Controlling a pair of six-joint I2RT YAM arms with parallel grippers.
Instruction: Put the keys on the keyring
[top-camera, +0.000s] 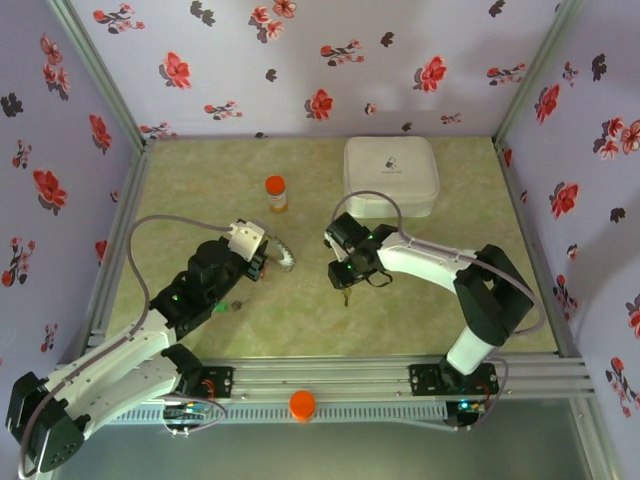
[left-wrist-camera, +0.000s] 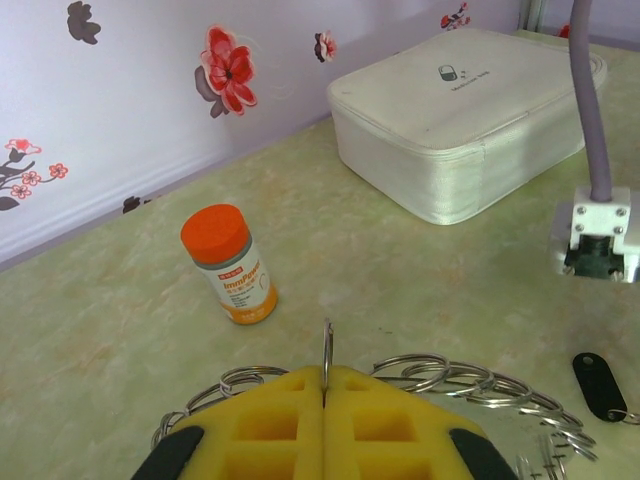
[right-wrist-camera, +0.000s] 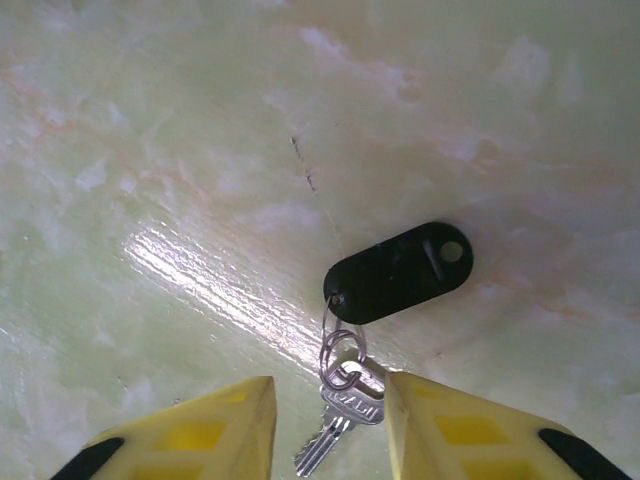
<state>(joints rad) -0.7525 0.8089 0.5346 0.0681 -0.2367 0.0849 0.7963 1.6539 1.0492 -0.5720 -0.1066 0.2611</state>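
From the top camera, the left gripper sits near the middle of the table. Its tips are at one end of the keyring, which reads here as a short, pale, curved strip with links too small to make out. The right gripper points down just across from it. A key pokes out beneath it, mostly in view. A bottle with an orange lid stands behind them, and a white case lies further back on the right.

In the left wrist camera, the left gripper's yellow pads are pressed together, pinching one thin wire ring that stands upright in the seam. The rest of the keyring is a chain of overlapping wire rings curving over the table on both sides of the pads. Its near part is hidden behind them and cut off by the bottom edge. The bottle stands upright beyond it. At the right edge lies a black tag, with whatever hangs from it cut off.

In the right wrist camera, the right gripper's fingers stand moderately apart and clamp nothing. The key lies flat on the table between the tips, linked by small rings to the black tag just ahead. Whether the right finger touches the key's head cannot be told.
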